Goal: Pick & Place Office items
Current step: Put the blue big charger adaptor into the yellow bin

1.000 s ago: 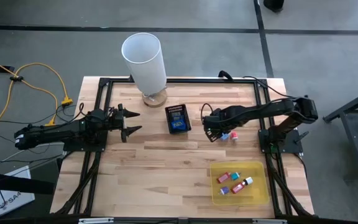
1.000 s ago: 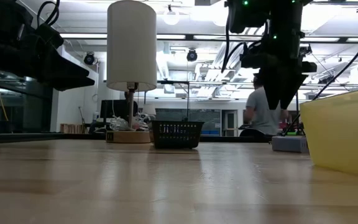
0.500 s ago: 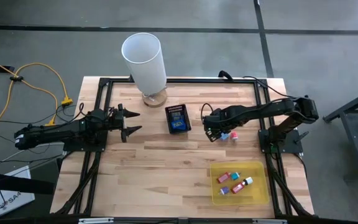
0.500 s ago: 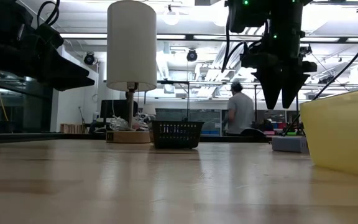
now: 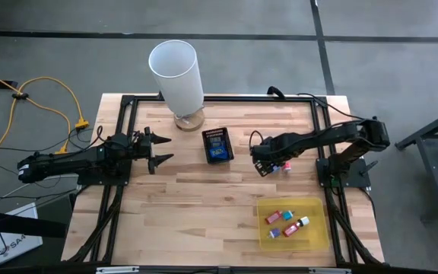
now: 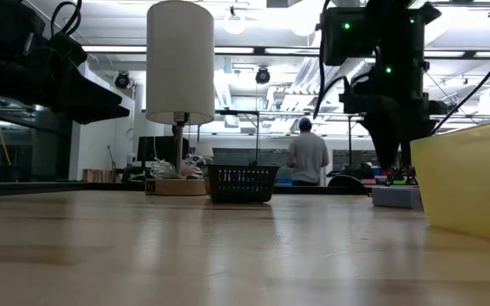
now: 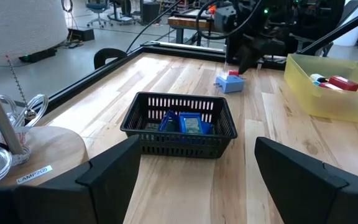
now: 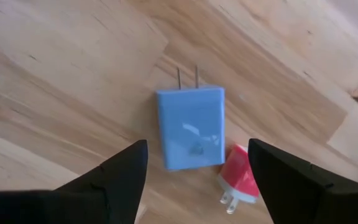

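Tabletop [image 5: 204, 198] is carrying the same layout as a second ago; only the right tool [image 5: 262, 164] is differing, its fingers now standing spread apart where they were closer together, and it is sitting slightly farther from the black mesh box [image 5: 217, 145]. Left tool [image 5: 158, 150] is hanging on the box's other side, fingers apart, holding nothing. Yellow tray [image 5: 319, 242] is holding several small items. Pale blue charger [image 8: 190, 127] is lying flat directly under the right tool, long axis along its two prongs, which are pointing away from the red plug [image 8: 240, 179] touching its opposite end.
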Available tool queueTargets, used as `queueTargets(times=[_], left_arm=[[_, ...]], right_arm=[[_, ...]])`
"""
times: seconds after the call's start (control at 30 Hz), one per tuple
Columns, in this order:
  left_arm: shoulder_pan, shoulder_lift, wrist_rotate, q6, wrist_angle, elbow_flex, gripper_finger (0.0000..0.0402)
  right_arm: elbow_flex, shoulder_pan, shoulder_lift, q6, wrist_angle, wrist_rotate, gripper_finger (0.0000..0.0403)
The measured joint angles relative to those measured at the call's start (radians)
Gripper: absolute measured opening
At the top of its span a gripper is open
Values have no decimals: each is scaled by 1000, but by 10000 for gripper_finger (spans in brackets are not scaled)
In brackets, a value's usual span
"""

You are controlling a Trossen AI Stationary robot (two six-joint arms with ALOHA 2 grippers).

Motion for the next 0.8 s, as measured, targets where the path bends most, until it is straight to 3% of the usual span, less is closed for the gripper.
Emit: queueTargets(times=[0.8], left_arm=[[0,0,0,0,0,0,308]], right_arm=[[-162,-33,0,-61,233,-49,265]])
